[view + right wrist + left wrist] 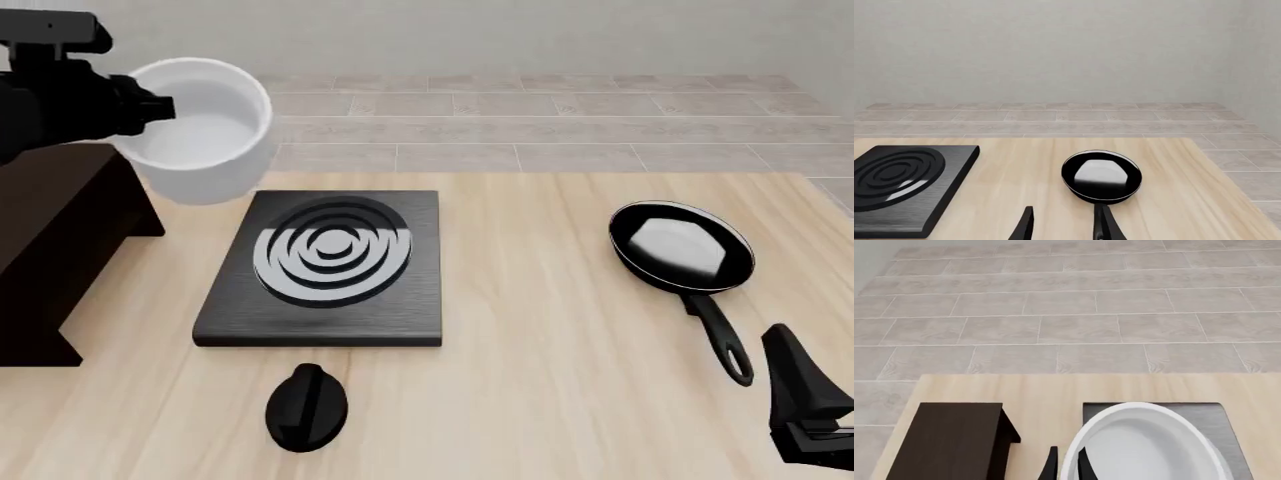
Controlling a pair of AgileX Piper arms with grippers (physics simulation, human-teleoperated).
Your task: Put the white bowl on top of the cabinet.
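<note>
The left end effector (1066,465) is clamped on the white bowl's (203,128) rim, holding it aloft beside the cabinet (54,235). The right end effector (1064,225) rests apart near the frying pan (681,250).

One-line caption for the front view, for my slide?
Left gripper holds the white bowl aloft beside the cabinet, above the stove plate.

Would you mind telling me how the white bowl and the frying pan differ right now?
The white bowl is deep, tall-sided and plain glossy white; the frying pan is shallow and black, with a white patch inside. The bowl is held in the air by the left hand, above the table between the cabinet and the stove plate; the pan lies flat on the table. The pan has a long handle; the bowl shows none. Both are round and open-topped.
</note>
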